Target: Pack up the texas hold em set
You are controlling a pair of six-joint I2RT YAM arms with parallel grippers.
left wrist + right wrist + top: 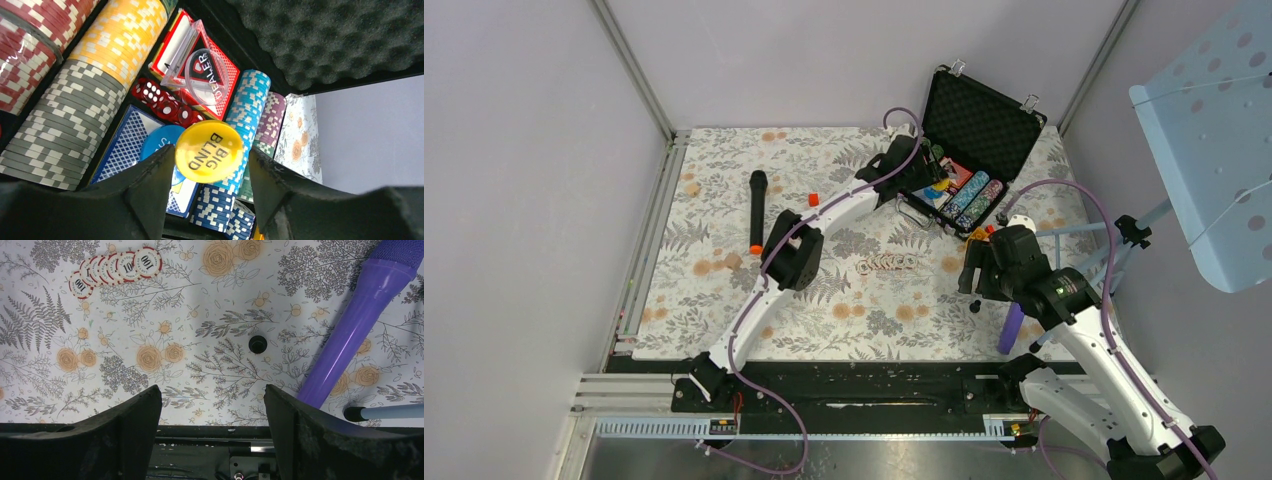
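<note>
light slick big blind button (209, 150) being flanked by left gripper (213, 157), hold unclear; rim grasp being advised; right gripper (212, 390) gaping, empty.

Briefcase (984, 120) far right; loose chips (887, 264) before it, mid-table; microphone (757, 210) left.

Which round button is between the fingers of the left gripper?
The yellow button marked BIG BLIND; the blue button is partly hidden by it, and the clear DEALER button sits farther off, on the red card deck.
</note>
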